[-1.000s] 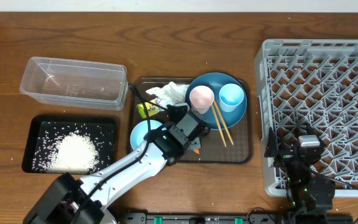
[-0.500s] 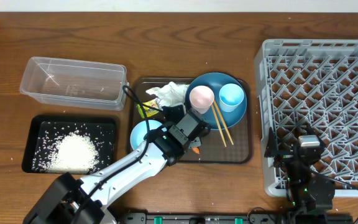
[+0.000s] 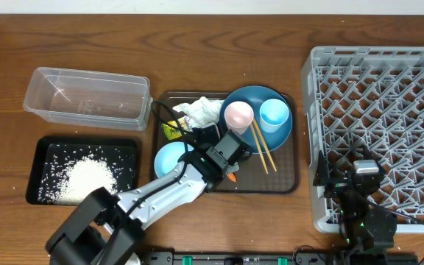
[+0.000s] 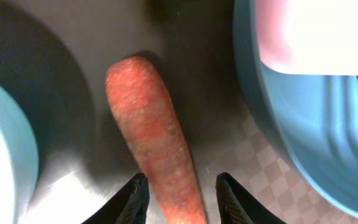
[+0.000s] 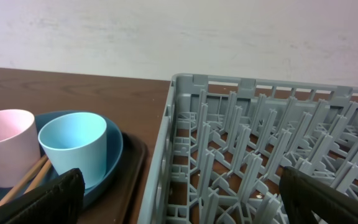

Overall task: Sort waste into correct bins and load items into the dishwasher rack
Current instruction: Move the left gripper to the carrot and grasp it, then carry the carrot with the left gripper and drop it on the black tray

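Step in hand: you look to be lining up a pick of the carrot point(image 4: 148, 118), judging by how the left hand point(image 4: 182, 196) sits over it.
Carrot: lies flat on the brown serving tray point(image 3: 271, 180), in the lane between the light blue bowl point(image 3: 169, 158) and the blue plate point(image 3: 280, 136), close to both.
Left hand: partly open, one of its fingertips point(image 4: 137, 196) on each side of the carrot's thinner half. A sliver of tray seems to show on both sides, so nothing is held.
Right hand point(image 5: 185, 199): spread wide, empty, low by the near edge of the dishwasher rack point(image 3: 389, 110).
Grip: get the tips down to the tray floor first, then close squarely across the carrot. It tapers, so a high pinch would likely squirt it out.
Lift: come straight up, since the bowl rim and plate rim crowd the lane.
Likely drop: the black tray point(image 3: 127, 154) with the rice, as food waste, not the clear tub point(image 3: 43, 103).
Watch: the pink cup point(image 3: 238, 114) stands near your wrist.
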Robot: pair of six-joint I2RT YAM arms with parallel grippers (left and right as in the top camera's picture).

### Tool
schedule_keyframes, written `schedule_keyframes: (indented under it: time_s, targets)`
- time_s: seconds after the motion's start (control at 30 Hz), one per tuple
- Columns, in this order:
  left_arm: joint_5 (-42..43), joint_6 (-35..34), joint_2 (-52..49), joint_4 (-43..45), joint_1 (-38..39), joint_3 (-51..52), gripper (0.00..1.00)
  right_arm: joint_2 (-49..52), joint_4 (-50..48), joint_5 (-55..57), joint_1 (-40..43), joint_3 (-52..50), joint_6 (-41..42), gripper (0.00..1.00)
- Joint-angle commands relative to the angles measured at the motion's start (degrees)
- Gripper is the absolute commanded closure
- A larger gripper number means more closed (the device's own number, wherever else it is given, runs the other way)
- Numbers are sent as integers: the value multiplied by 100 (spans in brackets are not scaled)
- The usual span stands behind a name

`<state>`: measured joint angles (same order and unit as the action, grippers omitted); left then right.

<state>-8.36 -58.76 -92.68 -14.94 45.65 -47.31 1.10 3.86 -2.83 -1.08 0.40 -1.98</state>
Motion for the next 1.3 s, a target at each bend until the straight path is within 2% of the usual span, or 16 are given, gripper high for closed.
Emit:
schedule_keyframes:
  time_s: [0.0, 0.3, 0.4, 0.7, 0.87, 1.07, 1.27]
  targets:
    - [-177, -162, -170, 9, 2, 33, 60, -2, 22, -2, -2, -9, -24, 1]
    - [-170, -286, -579, 28, 2, 33, 60, -2, 22, -2, -2, -9, -24, 1]
    - [-166, -286, -575, 33, 2, 31, 70, -2, 22, -2, -2, -9, -24, 1]
    - [-151, -284, -376, 31, 0, 31, 81, -2, 22, -2, 0, -9, -24, 1]
    - [-160, -236, 162, 28, -13, 31, 81, -2, 22, -2, -2, -9, -24, 1]
    - [-181, 173, 1126, -142, -221, 31, 81, -2, 22, -2, 0, -9, -24, 1]
    - [-179, 245, 2072, -922, -1049, 31, 81, -2, 22, -2, -2, -9, -24, 1]
